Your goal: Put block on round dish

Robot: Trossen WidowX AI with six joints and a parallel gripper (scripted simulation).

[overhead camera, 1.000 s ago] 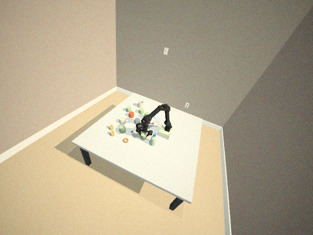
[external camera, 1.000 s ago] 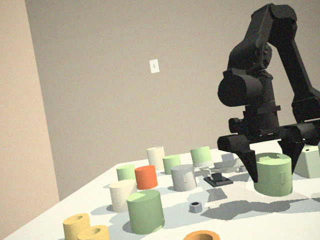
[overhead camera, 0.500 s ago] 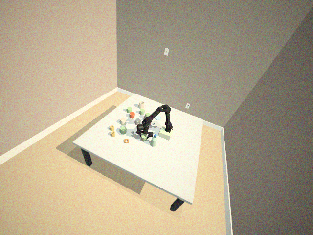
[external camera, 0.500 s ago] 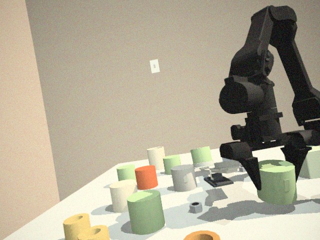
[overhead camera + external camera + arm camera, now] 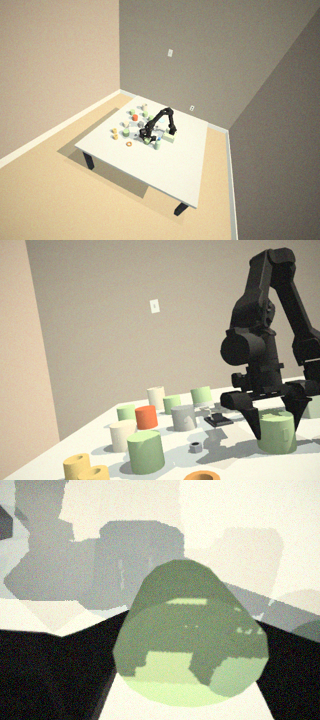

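Observation:
My gripper (image 5: 149,140) (image 5: 277,435) (image 5: 182,617) is shut on a green cup (image 5: 147,141) (image 5: 277,438) (image 5: 190,642), one finger on each side. The cup is upright, at or just above the tabletop; a gap cannot be told. The other green cup (image 5: 151,117) (image 5: 201,395) stands on the far pan of the balance, whose black base (image 5: 218,420) shows left of the gripper. A small grey shape (image 5: 217,404) at the balance's near end may be the block; it is too unclear to tell. The pale blue round dish (image 5: 161,120) lies behind the arm, with no cup above it.
A bottle (image 5: 157,145) stands close beside the held cup. A pale green box (image 5: 168,136) is by the arm's base. Left are a grey cup (image 5: 183,418), a red cup (image 5: 146,417), a dark green cup (image 5: 146,454), a hex nut (image 5: 195,448) and an orange ring (image 5: 127,144).

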